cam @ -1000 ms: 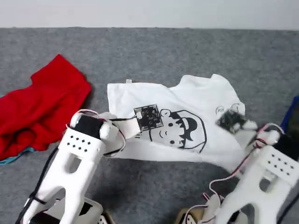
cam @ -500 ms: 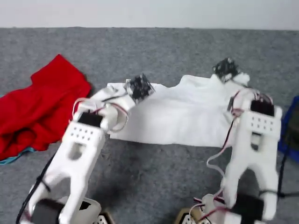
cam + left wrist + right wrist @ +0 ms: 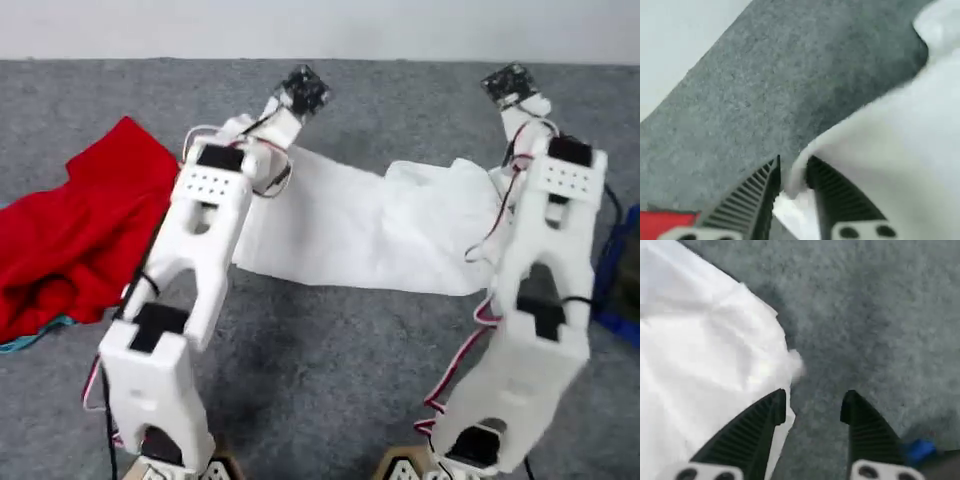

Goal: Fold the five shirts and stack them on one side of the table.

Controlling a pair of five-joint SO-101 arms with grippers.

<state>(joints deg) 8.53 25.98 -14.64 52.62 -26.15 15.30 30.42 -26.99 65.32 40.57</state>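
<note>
A grey, felt-like covering is stretching right across the table (image 3: 330,380), running back to a straight far edge. Behind that edge a plain pale wall (image 3: 320,28) is rising. Soft, even light is falling over everything, throwing only faint shadows onto the grey.

I log a grey felt-covered table (image 3: 400,110). On it: white shirt (image 3: 370,230) mid-table, folded into a band; red shirt (image 3: 80,230) crumpled at left; blue fabric (image 3: 625,260) at the right edge.
</note>
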